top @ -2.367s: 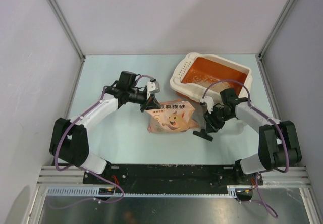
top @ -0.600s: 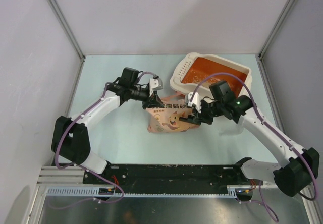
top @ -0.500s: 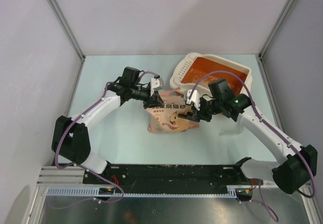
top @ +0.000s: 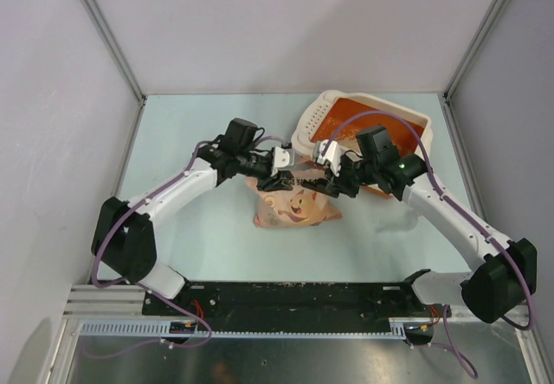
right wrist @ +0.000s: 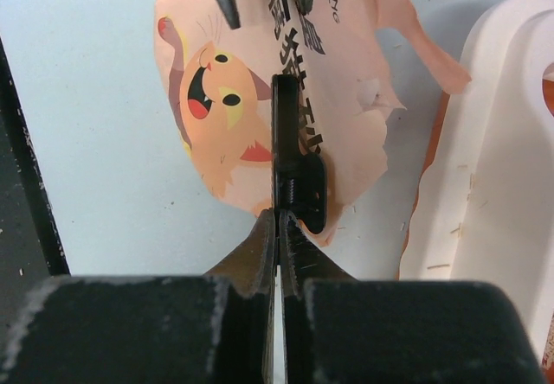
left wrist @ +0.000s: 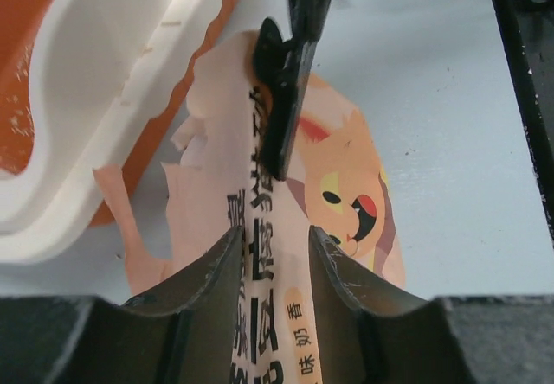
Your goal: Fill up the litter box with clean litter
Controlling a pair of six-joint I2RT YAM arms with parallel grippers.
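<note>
The litter box point(top: 372, 99) sits toward the tabletop's point(top: 190, 246) far right corner. The bag point(top: 290, 207) lies near the tabletop's middle, just before the box's left end, its far edge beside the box's rim.

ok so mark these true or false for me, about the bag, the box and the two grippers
1. The right gripper pinches the bag by its top edge. True.
2. The left gripper is clamped shut. False: its jaws stand apart, with the bag's edge between them.
3. The box is orange inside. True.
4. The bag lies inside the box. False: it is outside, beside the box.
</note>
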